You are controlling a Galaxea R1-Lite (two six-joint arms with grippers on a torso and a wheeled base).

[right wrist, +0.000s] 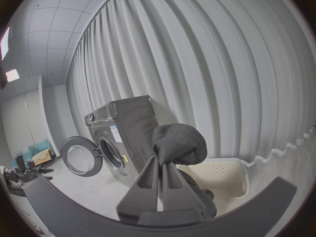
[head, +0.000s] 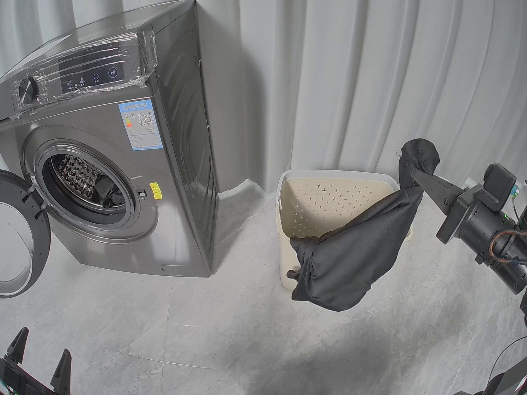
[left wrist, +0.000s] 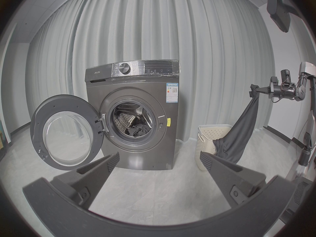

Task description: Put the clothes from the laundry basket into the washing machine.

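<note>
At three o'clock in the head view, the right hand [head: 425,179] is clamped on a bunched end of a limp dark grey knit garment [head: 351,253] sagging over the cream perforated plastic laundry basket [head: 329,174]. Left wrist view: the left hand [left wrist: 158,155] gapes, empty. Right wrist view: cloth bulges above the pinch; light, soft and trailing, it probably needs a mid-length hold.

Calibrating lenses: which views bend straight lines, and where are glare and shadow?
Both wrist views: curtain folds bow outward, corners go black. Head view: washing machine's top and bottom edges bow visibly, its soft shadow falls on the curtain beside it, plastic wrap on its panel glints.
</note>
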